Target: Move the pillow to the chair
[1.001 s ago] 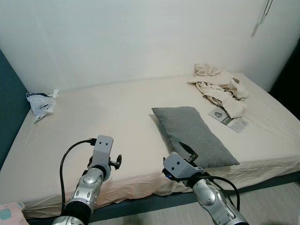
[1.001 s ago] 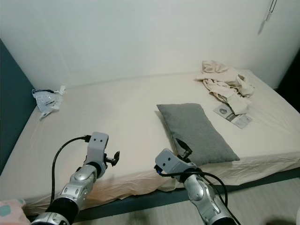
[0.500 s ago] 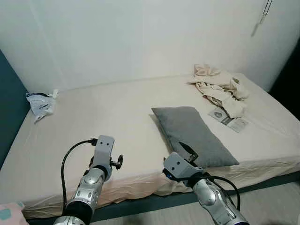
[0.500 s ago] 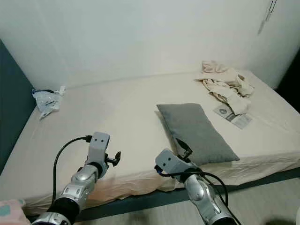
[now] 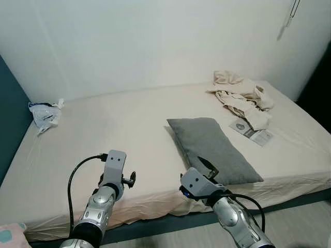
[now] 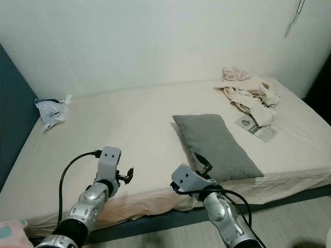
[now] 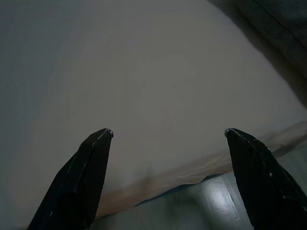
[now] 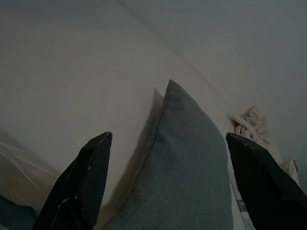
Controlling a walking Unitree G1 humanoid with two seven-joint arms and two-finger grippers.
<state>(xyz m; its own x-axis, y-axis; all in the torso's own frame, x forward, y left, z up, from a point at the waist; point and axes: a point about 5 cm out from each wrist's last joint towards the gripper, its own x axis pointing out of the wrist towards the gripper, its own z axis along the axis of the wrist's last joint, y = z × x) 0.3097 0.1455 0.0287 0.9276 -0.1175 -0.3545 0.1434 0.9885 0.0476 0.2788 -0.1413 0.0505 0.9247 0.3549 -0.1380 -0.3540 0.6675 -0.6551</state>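
Observation:
A grey pillow (image 5: 212, 147) lies flat on the cream bed sheet (image 5: 119, 139), right of the bed's middle and close to the front edge. My right gripper (image 5: 207, 166) hovers open just in front of the pillow's near end. In the right wrist view the pillow (image 8: 187, 158) fills the space between and beyond the spread fingers (image 8: 88, 172). My left gripper (image 5: 130, 179) is open over bare sheet near the front edge, well left of the pillow. A dark pillow corner (image 7: 283, 28) shows in the left wrist view.
Crumpled beige clothes (image 5: 240, 93) and a printed packet (image 5: 252, 131) lie at the bed's far right. A plastic bag (image 5: 44, 114) sits at the far left by the teal wall (image 5: 8, 119). Grey floor (image 5: 295, 222) runs along the bed's front.
The picture has shifted very slightly. Both arms and the pillow keep their places.

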